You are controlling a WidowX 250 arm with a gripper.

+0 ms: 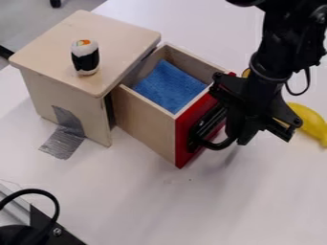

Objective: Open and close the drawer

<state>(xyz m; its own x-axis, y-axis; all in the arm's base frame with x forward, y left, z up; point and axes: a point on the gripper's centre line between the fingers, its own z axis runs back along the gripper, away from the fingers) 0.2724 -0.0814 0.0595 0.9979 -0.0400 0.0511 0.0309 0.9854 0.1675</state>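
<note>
Drawer looks like light, stiff wood; I'd pull by the handle. Can't tell if the gripper is pinching it.

Lit softly across white tbl. Opens onto grey flr, upper L, w/ sm. black item at top edge.

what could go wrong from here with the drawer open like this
The gripper is right at the handle, so an off-angle push or pull could slip or make the open drawer bind.

The sushi roll toy stands upright on top of the cabinet; a hard jolt might topple it.

The silver tape runs from the cabinet's side onto the table; if it peels under a strong pull, the whole cabinet may shift.
</note>
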